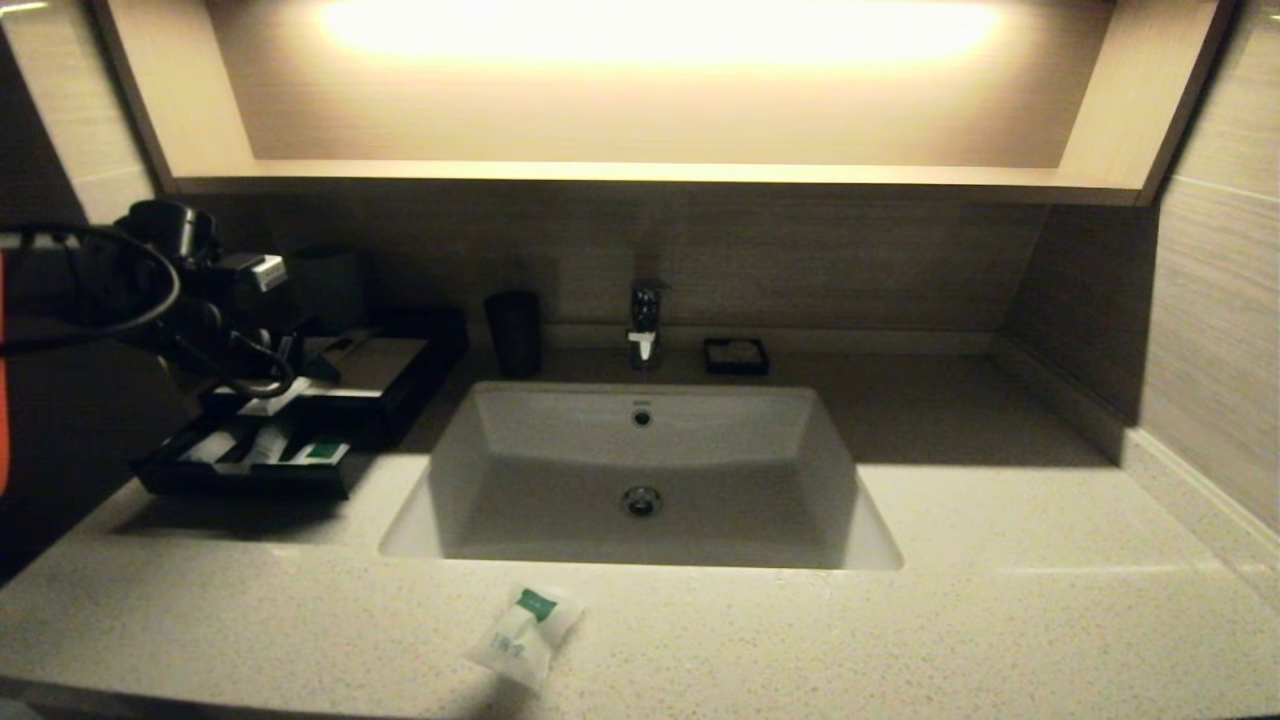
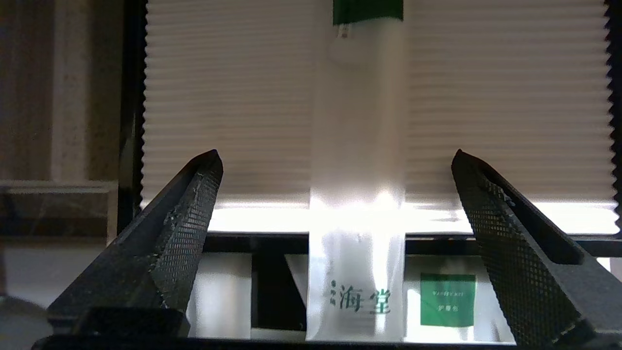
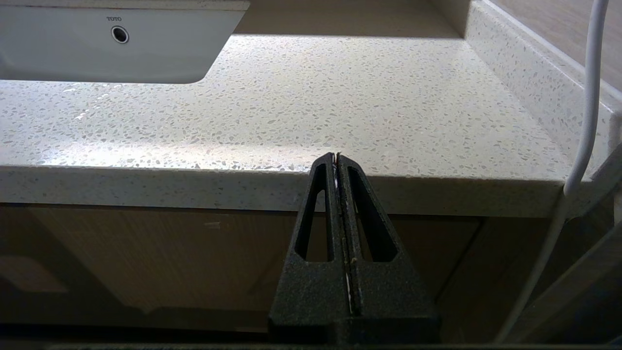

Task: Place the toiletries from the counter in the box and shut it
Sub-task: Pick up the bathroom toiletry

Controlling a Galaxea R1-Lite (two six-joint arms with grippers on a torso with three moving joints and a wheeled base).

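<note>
The black box (image 1: 385,365) stands at the counter's (image 1: 900,620) back left, its front tray (image 1: 240,487) pulled out with several white packets inside. My left gripper (image 1: 272,385) hovers over the box and tray; in the left wrist view it (image 2: 335,163) is open. A long slim packet (image 2: 357,194) lies between the fingers untouched, one end in the tray, the other on the pale ribbed top. A green-labelled packet (image 2: 447,299) lies beside it. A squarish pouch (image 1: 523,635) lies on the counter in front of the sink. My right gripper (image 3: 336,156) is shut and empty, just past and above the counter's front edge.
A white inset sink (image 1: 640,470) with a faucet (image 1: 645,320) takes up the middle. A black cup (image 1: 513,333) and a small black soap dish (image 1: 736,356) stand at the back wall. A lit shelf overhangs the back. A white cable (image 3: 585,107) hangs near the right arm.
</note>
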